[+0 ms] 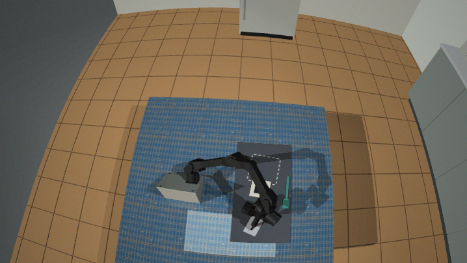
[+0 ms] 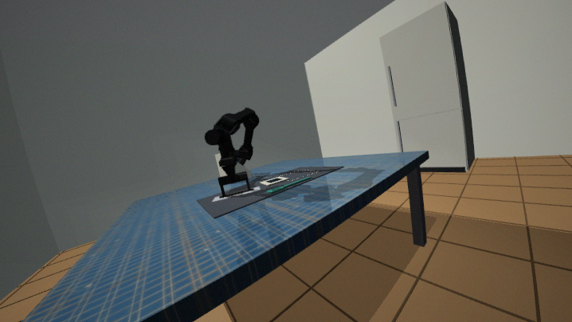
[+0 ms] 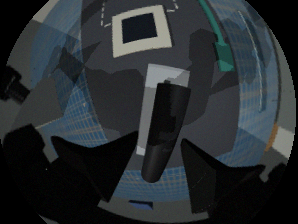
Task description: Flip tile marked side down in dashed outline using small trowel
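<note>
Gap between tile (image 1: pixel 257 189) (image 2: pixel 273 180) (image 3: pixel 139 28) and teal tool (image 1: pixel 286 196) (image 2: pixel 286 186) (image 3: pixel 225 56); black handle (image 2: pixel 240 193) (image 3: pixel 170 125) between the gripper's (image 1: pixel 256 221) (image 2: pixel 236 193) (image 3: pixel 160 137) parted fingers.

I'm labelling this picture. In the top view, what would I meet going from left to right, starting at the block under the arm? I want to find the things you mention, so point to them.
Block (image 1: pixel 180 193) (image 2: pixel 218 168) → tile (image 1: pixel 253 190) (image 2: pixel 273 180) (image 3: pixel 139 28) → teal tool (image 1: pixel 287 191) (image 2: pixel 287 185) (image 3: pixel 225 56) → cabinet (image 1: pixel 434 97).

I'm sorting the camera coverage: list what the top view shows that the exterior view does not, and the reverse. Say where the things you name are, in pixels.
Only top: the cabinet (image 1: pixel 434 97) at the right.

Only exterior: a table leg (image 2: pixel 417 208) below the tabletop.

Both: the fridge (image 1: pixel 269 19) (image 2: pixel 424 80), arm (image 1: pixel 215 162) (image 2: pixel 233 122), mat (image 1: pixel 261 148) (image 2: pixel 217 210), tile (image 1: pixel 252 190) (image 2: pixel 264 182), trowel (image 1: pixel 250 231) (image 2: pixel 217 198) and green tool (image 1: pixel 287 189) (image 2: pixel 291 183).
</note>
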`<state>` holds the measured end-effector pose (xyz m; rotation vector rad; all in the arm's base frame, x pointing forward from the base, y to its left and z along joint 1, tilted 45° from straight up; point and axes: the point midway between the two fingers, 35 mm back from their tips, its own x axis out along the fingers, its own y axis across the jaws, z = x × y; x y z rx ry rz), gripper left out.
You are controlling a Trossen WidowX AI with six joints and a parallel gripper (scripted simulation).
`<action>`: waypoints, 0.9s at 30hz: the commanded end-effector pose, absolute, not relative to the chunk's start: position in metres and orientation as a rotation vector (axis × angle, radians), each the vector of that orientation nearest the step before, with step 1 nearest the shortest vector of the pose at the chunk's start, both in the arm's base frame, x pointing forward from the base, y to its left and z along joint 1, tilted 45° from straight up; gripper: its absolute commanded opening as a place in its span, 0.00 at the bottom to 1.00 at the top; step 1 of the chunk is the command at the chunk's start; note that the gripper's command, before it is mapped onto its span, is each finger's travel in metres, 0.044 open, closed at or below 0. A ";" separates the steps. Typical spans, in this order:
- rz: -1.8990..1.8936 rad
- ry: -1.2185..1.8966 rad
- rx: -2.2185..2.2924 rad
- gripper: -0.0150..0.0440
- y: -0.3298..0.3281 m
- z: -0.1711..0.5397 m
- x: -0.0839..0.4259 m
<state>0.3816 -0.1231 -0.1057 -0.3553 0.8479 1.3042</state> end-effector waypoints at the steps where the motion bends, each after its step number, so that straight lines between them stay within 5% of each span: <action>1: 1.306 0.843 -0.359 0.71 -0.123 -0.106 0.382; 27: 1.209 0.914 -0.290 0.76 -0.164 -0.070 0.379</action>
